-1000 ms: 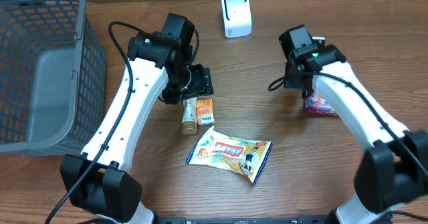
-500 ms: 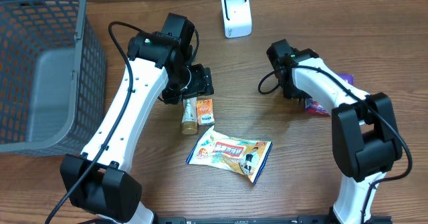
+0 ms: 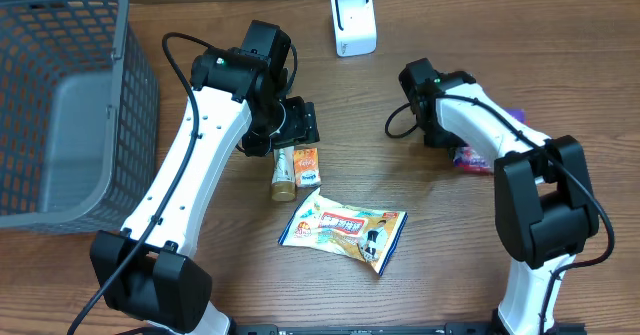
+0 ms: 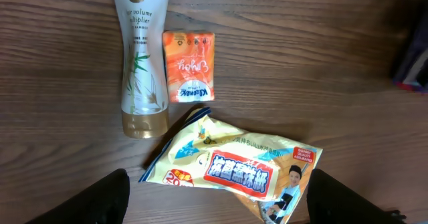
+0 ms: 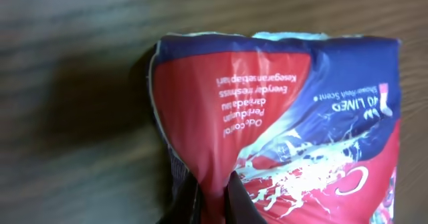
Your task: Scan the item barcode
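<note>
1. Overhead takes in the whole table (image 3: pixel 400 285): the basket (image 3: pixel 60 95) at 9 o'clock, the scanner (image 3: pixel 353 21) at 12 o'clock, and the red pack (image 3: pixel 472 157) at 3 o'clock, mostly hidden under the right arm.
2. Near the centre, a bottle (image 3: pixel 284 175) and an orange pack (image 3: pixel 307 165) lie side by side. The snack bag (image 3: pixel 345 230) lies at 5 o'clock from them.
3. From above, the left gripper (image 3: pixel 292 123) hovers over the bottle's far end, but that view does not show how its jaws stand.
4. Left wrist settles it: the two fingers (image 4: pixel 100 197) sit at the lower corners of the frame, wide apart, with nothing held. Below them are the bottle, the orange pack, the snack bag and bare wood.
5. That view also shows the bag's upper corner coming close to the orange pack's lower edge and to the bottle's gold end, a gap that overhead makes look wider. A dark blur at its 3 o'clock edge is too soft to name.
6. Right wrist shows what the arm hides from above: the right gripper (image 5: pixel 215 200), at 6 o'clock in the frame, has its fingers together, clamped on a fold of the red pack.
7. The red pack fills that frame, its print upside down, with wood showing at 9 and 12 o'clock.
8. In overhead, the scanner stands well apart from the red pack, at 11 o'clock from it.
</note>
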`<act>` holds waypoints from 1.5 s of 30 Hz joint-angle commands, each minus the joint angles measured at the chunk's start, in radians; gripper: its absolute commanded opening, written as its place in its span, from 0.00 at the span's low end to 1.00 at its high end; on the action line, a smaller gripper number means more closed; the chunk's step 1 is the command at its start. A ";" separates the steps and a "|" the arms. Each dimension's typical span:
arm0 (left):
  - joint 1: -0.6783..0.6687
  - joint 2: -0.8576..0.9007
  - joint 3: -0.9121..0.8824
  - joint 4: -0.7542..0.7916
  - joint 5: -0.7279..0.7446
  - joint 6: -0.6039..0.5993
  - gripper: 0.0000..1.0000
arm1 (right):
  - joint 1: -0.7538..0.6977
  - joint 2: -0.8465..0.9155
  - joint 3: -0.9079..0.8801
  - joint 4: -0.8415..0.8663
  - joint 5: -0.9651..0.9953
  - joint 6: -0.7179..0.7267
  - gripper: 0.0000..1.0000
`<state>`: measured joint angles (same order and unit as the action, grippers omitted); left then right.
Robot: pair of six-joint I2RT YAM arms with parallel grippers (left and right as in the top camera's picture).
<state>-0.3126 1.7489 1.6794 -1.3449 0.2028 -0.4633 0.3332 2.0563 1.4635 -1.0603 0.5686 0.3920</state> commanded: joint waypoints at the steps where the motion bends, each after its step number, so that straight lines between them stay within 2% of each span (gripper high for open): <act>1: -0.002 -0.002 -0.010 0.000 0.004 0.023 0.77 | -0.011 -0.009 0.132 -0.057 -0.265 -0.014 0.04; 5: -0.002 -0.002 -0.010 -0.002 0.004 0.023 0.77 | -0.034 -0.060 0.284 -0.122 -0.599 -0.124 0.04; 10: -0.002 -0.002 -0.010 -0.001 0.004 0.022 0.77 | -0.093 -0.106 0.395 -0.130 -1.001 -0.185 0.04; 15: -0.002 -0.002 -0.010 -0.001 0.004 0.022 0.76 | -0.142 -0.102 0.358 -0.117 -1.403 -0.267 0.04; 21: -0.002 -0.002 -0.010 -0.001 0.004 0.022 0.76 | -0.144 -0.101 0.147 0.043 -1.586 -0.227 0.04; 26: -0.002 -0.002 -0.010 -0.001 0.005 0.022 0.76 | -0.158 -0.101 -0.037 0.239 -1.596 -0.081 0.04; 29: -0.002 -0.002 -0.010 -0.002 0.004 0.023 0.76 | -0.191 -0.101 -0.099 0.277 -1.455 -0.028 0.04; 30: -0.002 -0.002 -0.010 -0.002 0.005 0.022 0.76 | -0.203 -0.102 -0.100 0.259 -1.377 -0.028 0.07; 32: -0.002 -0.002 -0.010 -0.002 0.004 0.023 0.76 | -0.229 -0.102 -0.088 0.213 -1.216 -0.029 0.22; 36: -0.002 -0.002 -0.010 -0.001 0.004 0.023 0.76 | -0.285 -0.103 -0.013 0.077 -0.979 -0.093 0.46; 40: -0.002 -0.002 -0.010 0.000 0.004 0.023 0.77 | -0.324 -0.104 0.125 -0.093 -0.797 -0.137 0.51; 45: -0.002 -0.002 -0.010 0.000 0.004 0.023 0.77 | -0.323 -0.104 0.317 -0.269 -0.803 -0.237 0.57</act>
<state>-0.3130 1.7489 1.6768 -1.3453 0.2028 -0.4629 -0.0013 1.9678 1.6844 -1.2907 -0.3008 0.2340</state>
